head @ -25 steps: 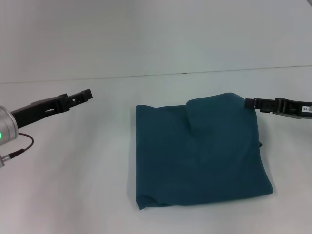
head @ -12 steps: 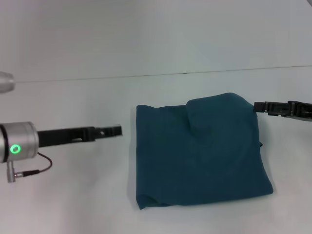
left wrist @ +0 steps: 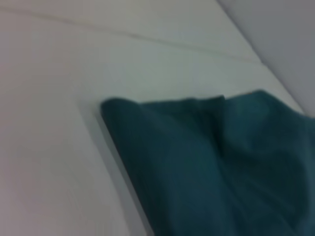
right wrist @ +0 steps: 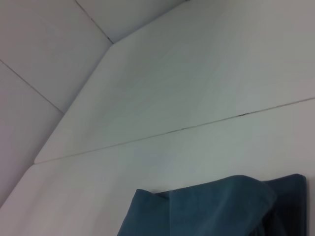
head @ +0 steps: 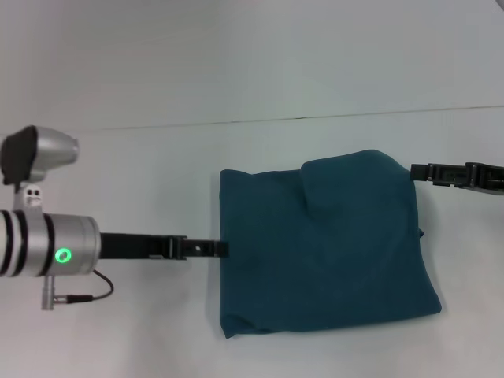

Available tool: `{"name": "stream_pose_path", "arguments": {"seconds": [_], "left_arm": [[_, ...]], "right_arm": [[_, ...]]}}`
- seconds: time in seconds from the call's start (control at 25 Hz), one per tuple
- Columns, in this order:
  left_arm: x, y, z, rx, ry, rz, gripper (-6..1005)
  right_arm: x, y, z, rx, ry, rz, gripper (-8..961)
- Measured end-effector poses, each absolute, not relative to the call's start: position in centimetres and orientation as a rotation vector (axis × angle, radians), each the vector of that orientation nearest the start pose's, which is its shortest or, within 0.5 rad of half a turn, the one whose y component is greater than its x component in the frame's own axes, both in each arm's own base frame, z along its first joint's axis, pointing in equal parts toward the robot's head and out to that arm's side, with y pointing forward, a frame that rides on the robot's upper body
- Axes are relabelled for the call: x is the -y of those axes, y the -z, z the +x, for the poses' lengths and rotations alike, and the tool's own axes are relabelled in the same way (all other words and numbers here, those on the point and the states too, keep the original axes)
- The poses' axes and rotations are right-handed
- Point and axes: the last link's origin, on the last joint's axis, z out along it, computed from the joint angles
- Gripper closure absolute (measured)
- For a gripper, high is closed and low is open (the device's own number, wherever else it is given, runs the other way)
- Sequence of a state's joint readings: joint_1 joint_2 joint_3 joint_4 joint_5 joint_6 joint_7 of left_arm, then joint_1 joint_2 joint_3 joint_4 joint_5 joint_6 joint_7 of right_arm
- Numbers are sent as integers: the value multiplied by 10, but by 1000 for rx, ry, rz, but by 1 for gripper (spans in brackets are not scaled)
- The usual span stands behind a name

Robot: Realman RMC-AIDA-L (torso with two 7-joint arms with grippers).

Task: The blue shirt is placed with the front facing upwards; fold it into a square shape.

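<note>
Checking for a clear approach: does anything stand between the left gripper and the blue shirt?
Nothing visible does. The left gripper is already at the left edge of the blue shirt, with only bare table around it.

The left gripper has swung nearer and rightward. Its tip now reaches the shirt's left edge.

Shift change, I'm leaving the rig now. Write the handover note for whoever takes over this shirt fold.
Left gripper: low over the table, tip at the left edge of the blue shirt, holding nothing.
Right gripper: beside the shirt's far right corner, holding nothing.
Shirt: lies on the white table as a roughly square folded bundle, plain side up, no print showing.
Done: only some of the folds, by the look of it.
Left: a raised hump near the far edge and the slanted right edge may need flattening and squaring.
</note>
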State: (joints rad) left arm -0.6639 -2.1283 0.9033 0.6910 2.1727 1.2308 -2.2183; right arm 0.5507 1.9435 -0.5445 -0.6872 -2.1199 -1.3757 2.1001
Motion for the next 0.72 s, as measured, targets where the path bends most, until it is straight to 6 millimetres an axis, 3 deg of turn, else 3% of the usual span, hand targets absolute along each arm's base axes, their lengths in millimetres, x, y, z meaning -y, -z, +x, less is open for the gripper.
{"name": "stream_pose_path", "arguments": {"seconds": [0.72], "left_arm": [[-370, 78, -222, 1470, 246, -2558, 93]], "right_arm": [[-365, -80, 318, -1485, -640, -2157, 147]]}}
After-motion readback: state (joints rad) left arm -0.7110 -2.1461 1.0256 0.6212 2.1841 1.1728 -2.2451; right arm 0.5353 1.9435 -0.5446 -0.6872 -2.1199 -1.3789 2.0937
